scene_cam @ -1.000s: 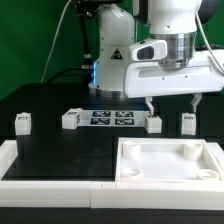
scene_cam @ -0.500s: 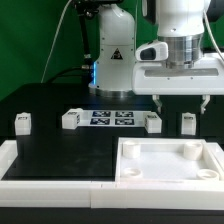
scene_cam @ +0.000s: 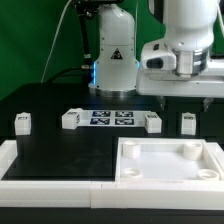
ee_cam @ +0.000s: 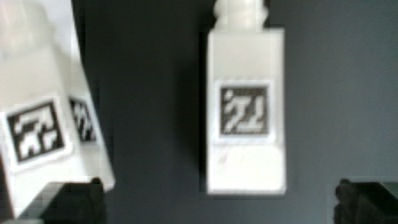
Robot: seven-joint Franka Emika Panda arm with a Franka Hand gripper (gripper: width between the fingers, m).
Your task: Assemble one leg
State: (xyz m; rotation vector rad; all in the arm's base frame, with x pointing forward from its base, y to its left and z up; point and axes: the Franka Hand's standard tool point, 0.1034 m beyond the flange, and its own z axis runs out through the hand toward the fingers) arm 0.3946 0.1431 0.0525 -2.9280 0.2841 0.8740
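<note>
While the leg (scene_cam: 187, 122) I'm after lies untouched on the bench (scene_cam: 60, 150), last in the row toward the edge on the exterior view's right, I judge this the approach step of the pick. The gripper (scene_cam: 183, 103) hangs above it, fingers (ee_cam: 71, 200) spread wide to either side, holding nothing. A second leg (scene_cam: 152, 122) lies just beside it, the marker board (scene_cam: 110, 118) beyond that, and the tray (scene_cam: 170, 178) lies along the edge nearest the exterior camera. Next I'd want a straight descent, keeping the leg centred between the fingers and clear of its neighbour, before closing.
</note>
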